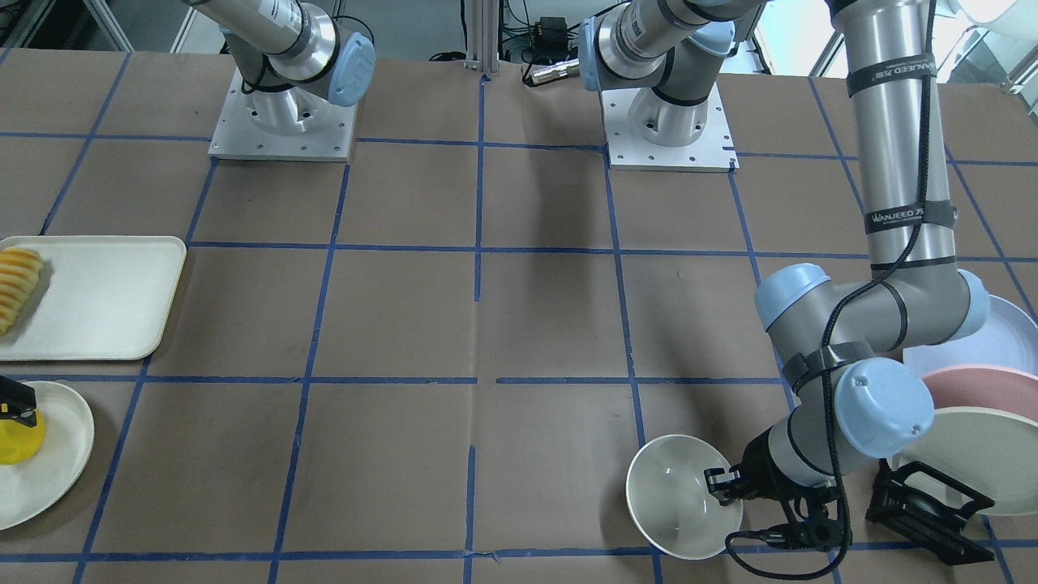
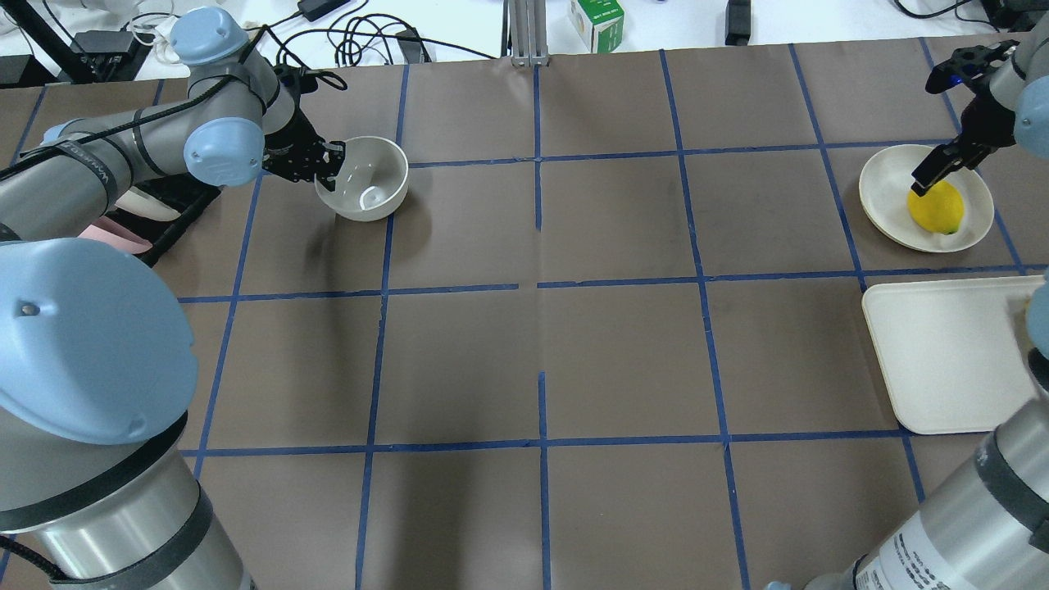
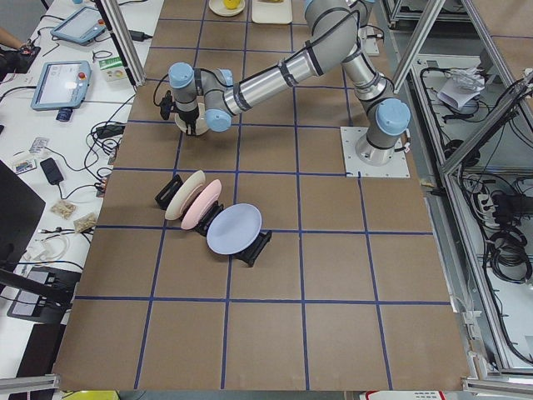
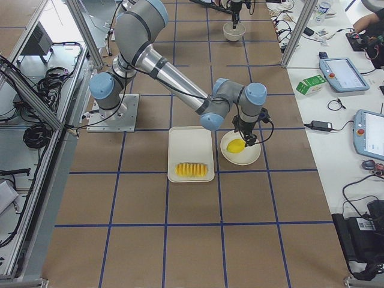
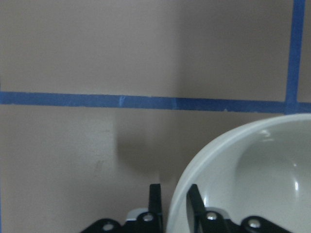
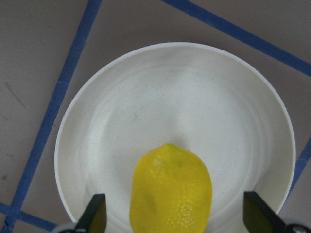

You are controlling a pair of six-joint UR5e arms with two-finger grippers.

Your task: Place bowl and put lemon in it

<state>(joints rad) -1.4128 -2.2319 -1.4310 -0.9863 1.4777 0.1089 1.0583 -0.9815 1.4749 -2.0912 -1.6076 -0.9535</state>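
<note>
The off-white bowl (image 2: 373,184) is tilted at the far left of the table, with my left gripper (image 2: 332,164) shut on its rim. The left wrist view shows one finger inside and one outside the rim of the bowl (image 5: 252,179). The front view shows the bowl (image 1: 677,495) and the left gripper (image 1: 718,483). The yellow lemon (image 2: 936,206) lies on a round off-white plate (image 2: 885,197) at the far right. My right gripper (image 2: 930,176) is open right over it. In the right wrist view its fingers (image 6: 95,216) stand either side of the lemon (image 6: 171,194), apart from it.
A black rack (image 1: 924,511) with off-white, pink and lilac plates (image 1: 985,454) stands beside the left arm. A rectangular off-white tray (image 1: 97,300) with a row of yellow-orange slices (image 1: 18,284) lies next to the lemon's plate (image 1: 61,454).
</note>
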